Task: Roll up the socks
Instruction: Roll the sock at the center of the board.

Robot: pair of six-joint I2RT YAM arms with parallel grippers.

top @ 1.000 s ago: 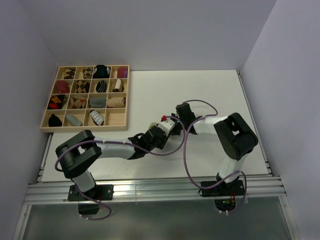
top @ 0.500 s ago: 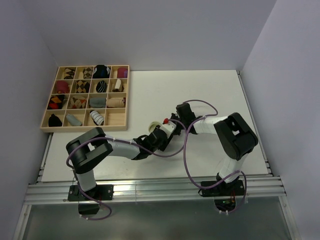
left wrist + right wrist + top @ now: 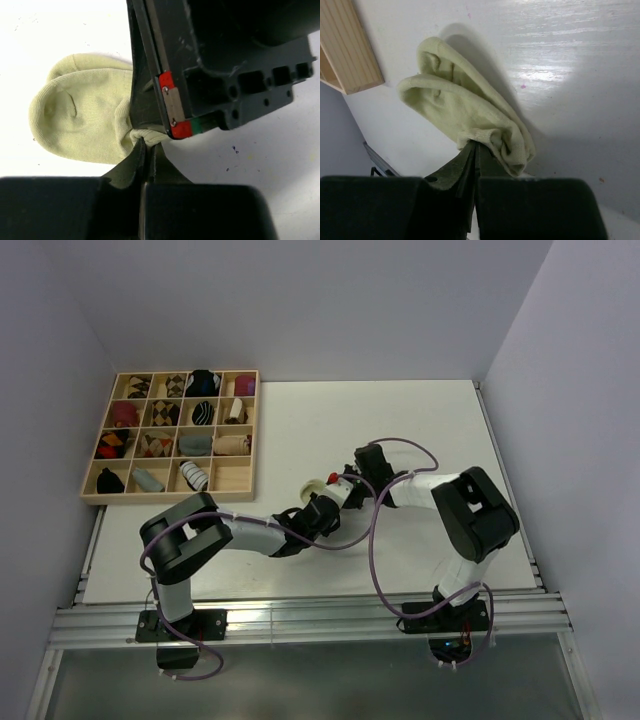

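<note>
Near the middle of the white table (image 3: 400, 420), where my two wrists meet, the pale yellow-green sock (image 3: 82, 117) lies doubled over on itself. Its rounded end points away from both sets of fingers. The bunched edge nearest the wrists is the part being held.

In the left wrist view, the left gripper (image 3: 148, 146) has its jaws pressed together with a fold of that edge pinched between the tips, and the rest of the sock spreads out to the left on the table. The right gripper's housing sits directly above the pinch, almost touching it.

In the right wrist view, the right gripper (image 3: 474, 150) is likewise clamped tight on the rolled hem. The sock (image 3: 465, 112) trails up and away from its fingertips.

From the overhead camera only a small pale patch of sock (image 3: 315, 486) shows beside the two heads. The wooden compartment tray (image 3: 232, 476) with its rolled socks sits well apart at the table's left, and its corner (image 3: 350, 50) shows in the right wrist view.
</note>
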